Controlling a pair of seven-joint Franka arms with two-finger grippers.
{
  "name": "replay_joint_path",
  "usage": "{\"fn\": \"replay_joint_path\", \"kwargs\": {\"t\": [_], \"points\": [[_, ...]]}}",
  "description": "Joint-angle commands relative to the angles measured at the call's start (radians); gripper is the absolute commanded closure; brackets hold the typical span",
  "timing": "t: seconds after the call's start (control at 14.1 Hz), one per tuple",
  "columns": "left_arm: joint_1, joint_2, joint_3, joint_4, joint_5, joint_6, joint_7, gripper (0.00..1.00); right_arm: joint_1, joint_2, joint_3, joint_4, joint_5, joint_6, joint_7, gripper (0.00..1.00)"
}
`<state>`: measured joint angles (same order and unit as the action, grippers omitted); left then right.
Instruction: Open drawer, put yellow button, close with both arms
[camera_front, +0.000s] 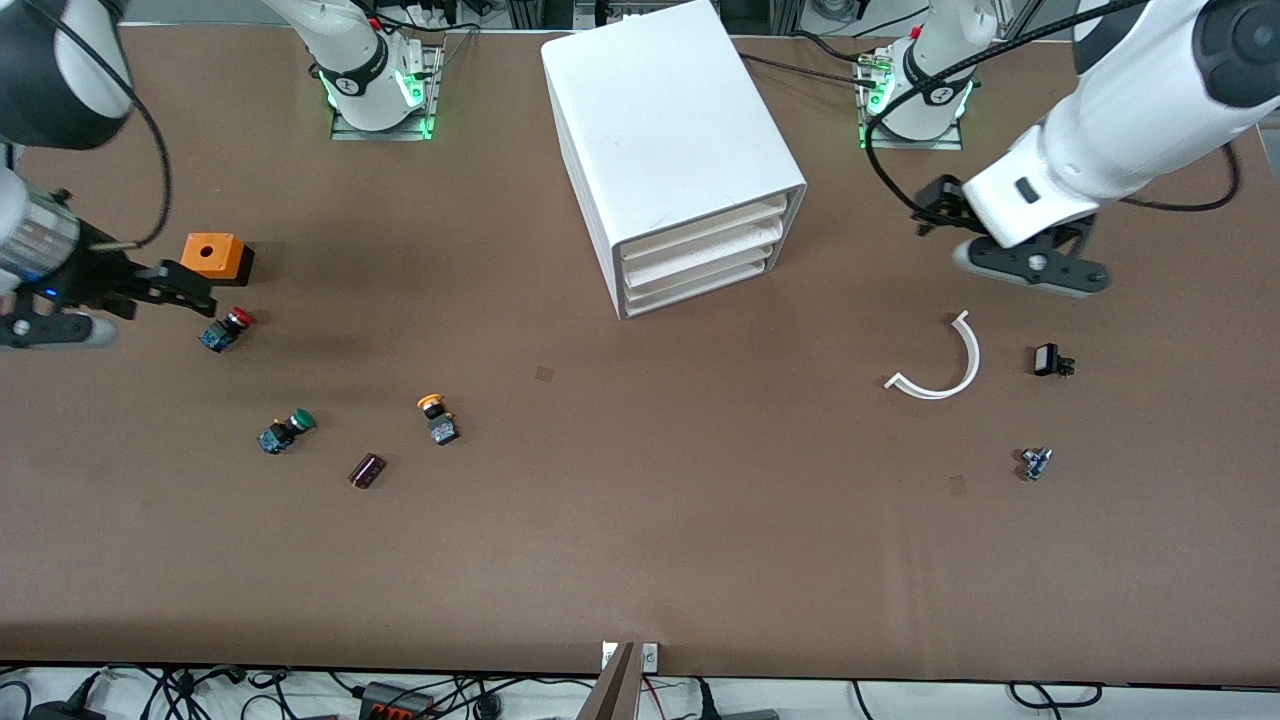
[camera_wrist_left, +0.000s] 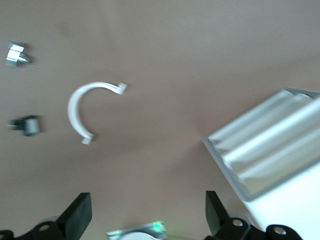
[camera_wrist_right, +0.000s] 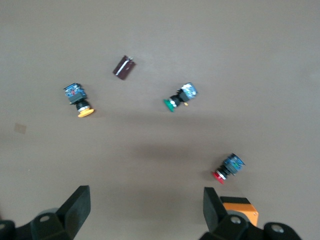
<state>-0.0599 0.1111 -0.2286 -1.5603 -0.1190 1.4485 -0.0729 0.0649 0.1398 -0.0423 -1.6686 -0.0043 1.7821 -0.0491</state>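
Observation:
The white cabinet (camera_front: 670, 140) stands mid-table near the arms' bases; its uppermost drawer (camera_front: 700, 228) sits flush, shut like the ones below. The cabinet also shows in the left wrist view (camera_wrist_left: 270, 150). The yellow button (camera_front: 437, 417) lies on its side on the table, nearer the front camera and toward the right arm's end; it also shows in the right wrist view (camera_wrist_right: 80, 102). My left gripper (camera_front: 1035, 268) (camera_wrist_left: 147, 207) hangs open and empty beside the cabinet, over bare table. My right gripper (camera_front: 185, 285) (camera_wrist_right: 146, 200) is open and empty over the table between the orange box and the red button.
An orange box (camera_front: 212, 256), a red button (camera_front: 228, 328), a green button (camera_front: 286, 430) and a small dark cylinder (camera_front: 367, 470) lie toward the right arm's end. A white curved strip (camera_front: 945, 365), a black part (camera_front: 1050, 360) and a small blue part (camera_front: 1036, 462) lie toward the left arm's end.

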Motion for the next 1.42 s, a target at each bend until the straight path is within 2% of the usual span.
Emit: {"fn": "replay_joint_path", "kwargs": {"t": [0.0,0.14,0.21,0.28,0.43,0.57,0.64,0.71,0.99,1.14,1.35], "points": [[0.005,0.103,-0.001,0.037,-0.163,-0.045,0.027,0.0,0.067,0.067,0.001,0.015,0.004,0.051,-0.008,0.0],[-0.006,0.217,-0.002,0.04,-0.288,-0.034,0.033,0.0,0.091,0.119,0.002,0.015,0.03,0.069,-0.008,0.0],[-0.001,0.243,-0.001,0.036,-0.345,-0.022,0.036,0.0,0.098,0.142,0.002,0.016,0.073,0.076,-0.011,0.0],[-0.001,0.251,-0.001,0.023,-0.387,0.001,0.082,0.0,0.105,0.168,0.002,0.027,0.105,0.091,-0.015,0.0],[0.003,0.251,-0.001,-0.027,-0.479,0.033,0.224,0.0,0.136,0.239,0.002,0.056,0.11,0.118,-0.031,0.0],[0.014,0.249,-0.001,-0.116,-0.614,0.049,0.396,0.0,0.168,0.299,0.002,0.073,0.109,0.167,-0.034,0.0],[0.023,0.246,-0.001,-0.159,-0.635,0.071,0.471,0.0,0.174,0.329,0.002,0.084,0.11,0.187,-0.049,0.0],[0.034,0.242,-0.001,-0.202,-0.658,0.094,0.542,0.02,0.179,0.358,0.002,0.093,0.11,0.206,-0.078,0.0],[0.048,0.242,-0.001,-0.407,-0.881,0.167,0.809,0.15,0.199,0.447,0.002,0.102,0.11,0.322,-0.184,0.0],[0.048,0.242,-0.001,-0.451,-0.928,0.167,0.84,0.17,0.199,0.48,0.004,0.102,0.112,0.373,-0.224,0.0],[0.048,0.249,-0.001,-0.486,-0.952,0.167,0.921,0.27,0.21,0.533,0.016,0.105,0.112,0.416,-0.226,0.0]]}}
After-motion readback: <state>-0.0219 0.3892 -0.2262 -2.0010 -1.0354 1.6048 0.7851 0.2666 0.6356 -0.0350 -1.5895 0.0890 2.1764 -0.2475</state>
